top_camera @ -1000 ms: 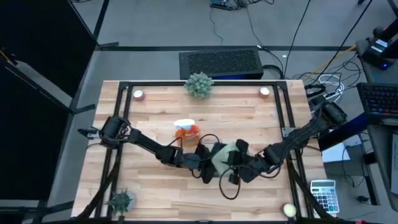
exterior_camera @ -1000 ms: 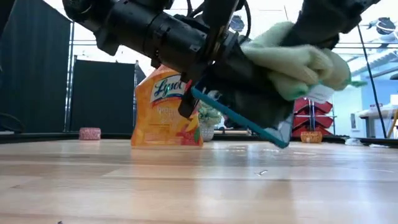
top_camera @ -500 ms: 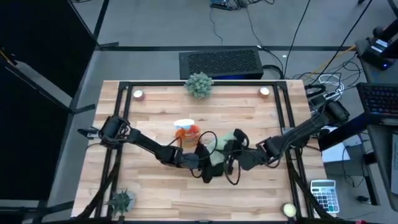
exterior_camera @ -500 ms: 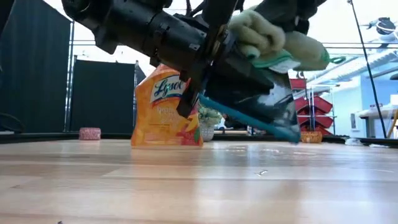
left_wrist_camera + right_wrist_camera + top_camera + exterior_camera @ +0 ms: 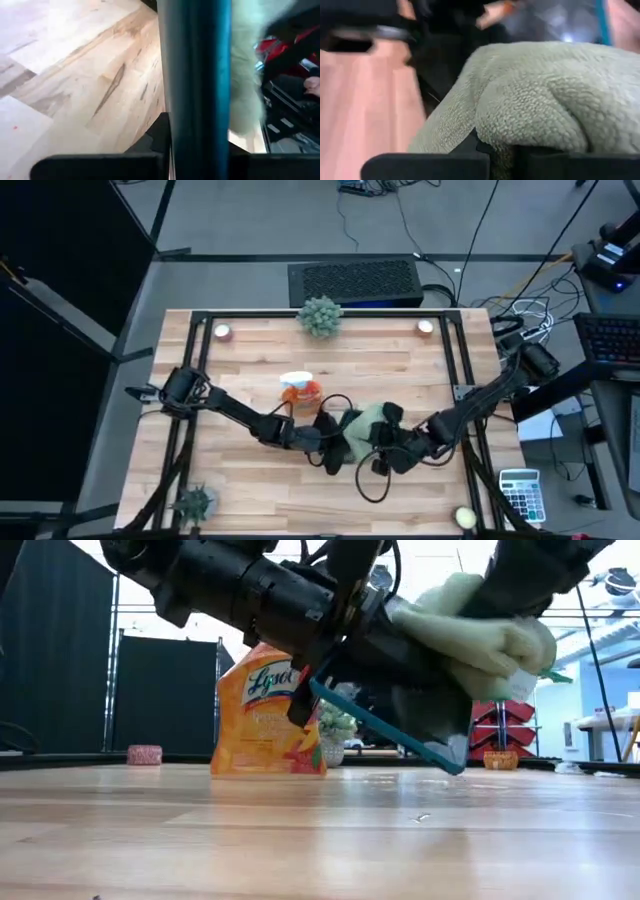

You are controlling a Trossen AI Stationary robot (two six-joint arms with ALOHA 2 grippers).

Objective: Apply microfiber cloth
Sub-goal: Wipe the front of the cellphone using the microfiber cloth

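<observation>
The dark tablet (image 5: 385, 728), edged in teal, hangs tilted above the table's middle with my left gripper (image 5: 325, 435) shut on it. The pale green microfiber cloth (image 5: 480, 630) lies bunched on the tablet's upper face (image 5: 362, 423), with my right gripper (image 5: 388, 442) shut on it and coming in from the right. The orange spray bottle (image 5: 265, 715) stands on the table just beyond the left gripper. My left gripper pinches the tablet by its teal edge (image 5: 195, 100) between its two fingers, coming slanted downward from the table's left. The tablet is lifted clear and slopes down toward the right. My right gripper holds a bunched fold of the cloth (image 5: 540, 130) between its fingers, several layers thick. The cloth rests on the tablet's raised face, clear of the table.
A round green plant (image 5: 320, 315) stands at the far edge and a smaller one (image 5: 195, 502) at the near left corner. Two small candles (image 5: 222, 331) (image 5: 426, 327) sit at the far corners. A black cable (image 5: 370, 480) loops below the grippers. Bare wood lies nearer.
My right gripper has dragged the cloth up the tablet's face toward the left gripper and far edge, then back down toward the right and near side. The cloth has stayed bunched. The tablet has tipped slightly and returned.
</observation>
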